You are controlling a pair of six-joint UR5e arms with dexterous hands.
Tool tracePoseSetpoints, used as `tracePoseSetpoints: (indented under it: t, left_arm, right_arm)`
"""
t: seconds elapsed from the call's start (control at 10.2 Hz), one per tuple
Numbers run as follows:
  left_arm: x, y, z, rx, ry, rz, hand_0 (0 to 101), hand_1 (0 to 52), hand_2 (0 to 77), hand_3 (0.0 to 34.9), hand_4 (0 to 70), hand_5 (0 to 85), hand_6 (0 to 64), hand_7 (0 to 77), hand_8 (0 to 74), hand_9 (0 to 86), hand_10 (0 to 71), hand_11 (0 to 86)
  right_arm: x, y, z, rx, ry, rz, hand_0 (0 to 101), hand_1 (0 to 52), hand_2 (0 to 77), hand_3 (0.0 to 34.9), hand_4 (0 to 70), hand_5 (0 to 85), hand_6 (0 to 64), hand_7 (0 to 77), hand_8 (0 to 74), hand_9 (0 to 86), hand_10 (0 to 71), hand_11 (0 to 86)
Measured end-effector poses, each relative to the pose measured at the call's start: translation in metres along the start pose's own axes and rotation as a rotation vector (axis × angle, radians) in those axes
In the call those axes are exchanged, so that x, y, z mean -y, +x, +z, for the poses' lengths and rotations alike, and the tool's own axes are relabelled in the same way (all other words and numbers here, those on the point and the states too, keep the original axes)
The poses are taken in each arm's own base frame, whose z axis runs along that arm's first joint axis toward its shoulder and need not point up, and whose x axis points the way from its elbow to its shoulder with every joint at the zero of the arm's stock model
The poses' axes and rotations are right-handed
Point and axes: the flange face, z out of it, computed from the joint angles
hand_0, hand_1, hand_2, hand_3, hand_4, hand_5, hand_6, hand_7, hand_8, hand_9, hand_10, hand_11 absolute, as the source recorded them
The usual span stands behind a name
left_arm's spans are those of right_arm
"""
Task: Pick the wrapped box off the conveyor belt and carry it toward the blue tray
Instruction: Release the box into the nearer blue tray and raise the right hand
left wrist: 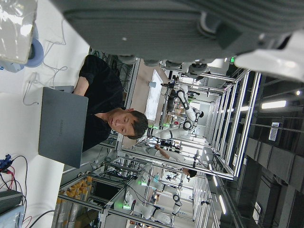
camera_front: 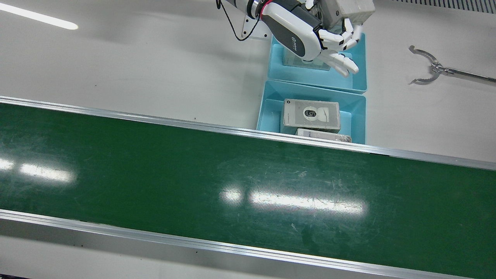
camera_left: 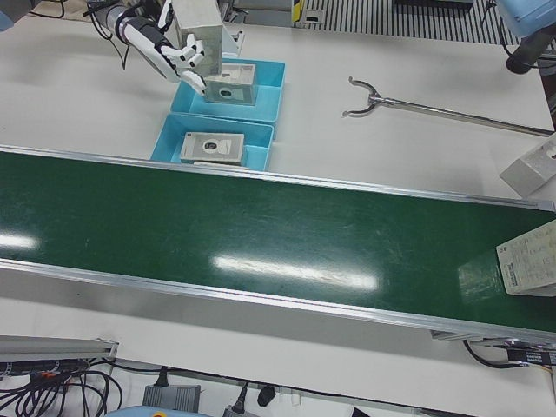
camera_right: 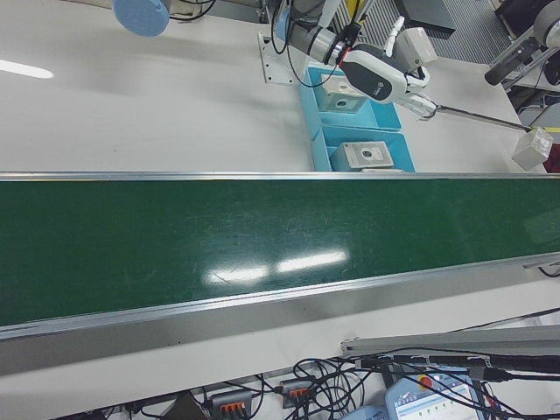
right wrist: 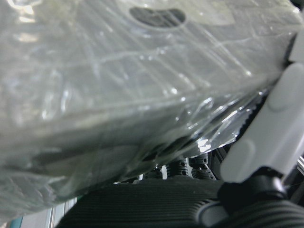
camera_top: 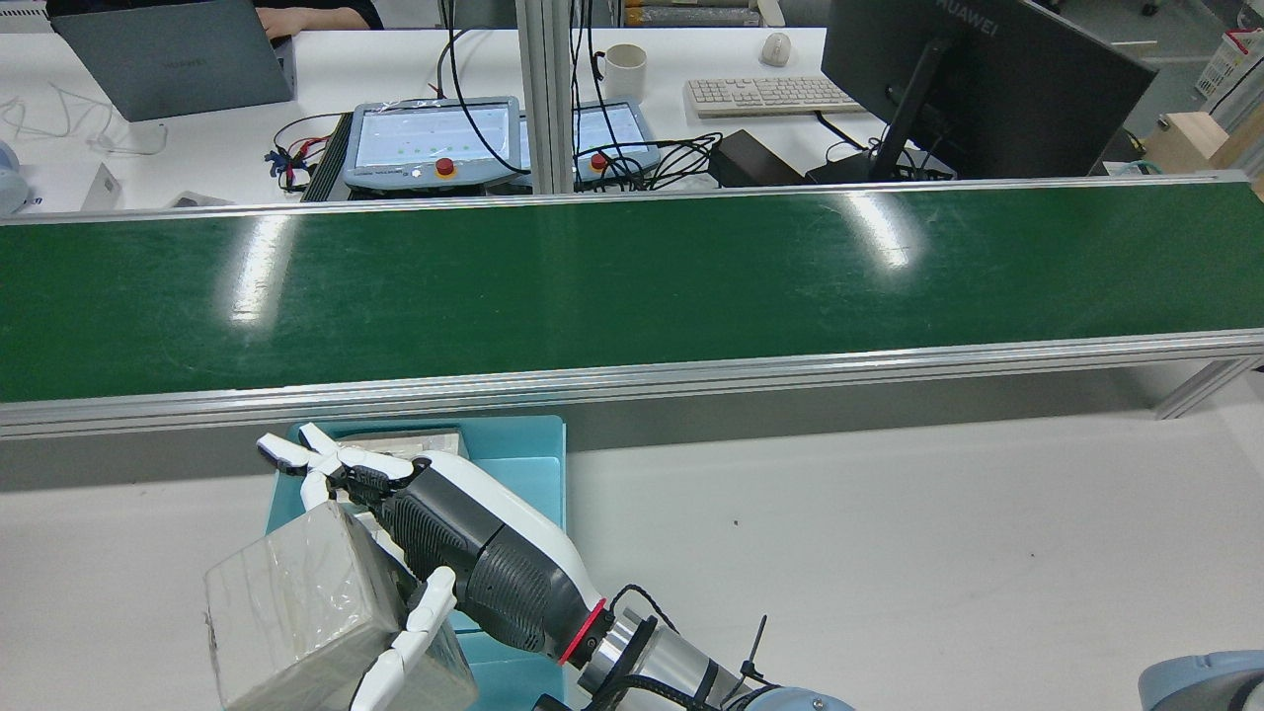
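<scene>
So the wrapped box (camera_top: 286,602) is off the conveyor belt (camera_front: 193,174) and up in the air, held by the right hand (camera_top: 434,533). It's sitting against the dark palm, and the plastic wrap is all crinkly in the right hand view. The fingers (camera_front: 341,37) are curled in on it. One runs along the side nearest the rear camera and the others reach along the opposite side, with a couple of tips poking out past the edge, a bit spread. It's a clamping kind of hold from two sides, not a fingertip pinch.

From the front view the box hangs over the back corner of the far blue tray (camera_front: 356,77), the one further from the belt. That tray has a clear-wrapped box (camera_left: 233,85) lying in it. The near blue tray (camera_front: 271,97) is right up against the belt rail, touching the far one, with a grey box (camera_front: 312,114) lying flat in it and another wrapped one (camera_front: 323,135) wedged at the belt side.

The belt is bare around the trays, with one pale box (camera_left: 528,261) way down at its end. A metal grabber stick (camera_front: 430,69) lies on the white table (camera_front: 135,58), well apart from the trays.

The left hand (left wrist: 166,23) only shows a dark palm in its own camera, so I can't tell what its fingers are doing.
</scene>
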Motion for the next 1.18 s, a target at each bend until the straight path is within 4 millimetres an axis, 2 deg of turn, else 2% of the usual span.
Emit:
tracePoseSetpoints:
  t: [0.1,0.2,0.29,0.39,0.49,0.59,1.08,1.18]
  left_arm:
    - [0.000,0.000,0.000,0.000,0.000,0.000,0,0.0,0.5,0.0,0.0,1.1,0.0,0.0,0.0,0.0,0.0,0.0]
    - [0.000,0.000,0.000,0.000,0.000,0.000,0,0.0,0.5,0.0,0.0,1.1,0.0,0.0,0.0,0.0,0.0,0.0]
    - [0.000,0.000,0.000,0.000,0.000,0.000,0,0.0,0.5,0.0,0.0,1.1,0.0,0.0,0.0,0.0,0.0,0.0]
    - [0.000,0.000,0.000,0.000,0.000,0.000,0,0.0,0.5,0.0,0.0,1.1,0.0,0.0,0.0,0.0,0.0,0.0]
    - [0.000,0.000,0.000,0.000,0.000,0.000,0,0.0,0.5,0.0,0.0,1.1,0.0,0.0,0.0,0.0,0.0,0.0]
    - [0.000,0.000,0.000,0.000,0.000,0.000,0,0.0,0.5,0.0,0.0,1.1,0.0,0.0,0.0,0.0,0.0,0.0]
    - [0.000,0.000,0.000,0.000,0.000,0.000,0,0.0,0.5,0.0,0.0,1.1,0.0,0.5,0.0,0.0,0.0,0.0]
    - [0.000,0.000,0.000,0.000,0.000,0.000,0,0.0,0.5,0.0,0.0,1.1,0.0,0.5,0.0,0.0,0.0,0.0]
  right_arm:
    - [0.000,0.001,0.000,0.000,-0.001,0.002,44,2.2,7.6,0.0,16.4,65.4,16.9,10.9,4.4,1.6,0.5,1.6]
    - [-0.001,0.001,0.000,0.000,-0.003,0.003,45,7.1,8.7,0.0,13.1,60.0,19.1,0.0,2.7,4.4,1.1,1.6]
    - [-0.001,0.001,0.000,0.000,-0.004,0.004,45,13.6,9.3,0.0,13.1,45.3,19.1,25.1,4.4,3.3,0.5,2.2]
    - [-0.001,0.001,0.000,0.000,-0.004,0.005,45,13.6,9.3,0.0,13.1,45.3,19.1,25.1,4.4,3.3,0.5,2.2]
    - [-0.001,0.001,0.000,0.000,-0.005,0.005,45,4.4,10.4,0.0,12.5,32.2,19.1,24.5,1.6,3.3,1.6,2.7]
    - [-0.001,0.001,0.000,0.000,-0.005,0.006,45,8.7,10.9,0.0,12.0,22.4,19.1,23.5,4.4,3.3,1.6,2.7]
    - [-0.001,0.000,-0.001,0.000,-0.005,0.006,45,8.7,10.4,0.0,12.0,25.6,18.5,25.1,4.9,3.3,2.2,3.8]
    - [0.002,-0.009,0.001,0.008,-0.004,-0.005,45,8.7,10.4,0.0,12.0,25.6,18.5,25.1,4.9,3.3,2.2,3.8]
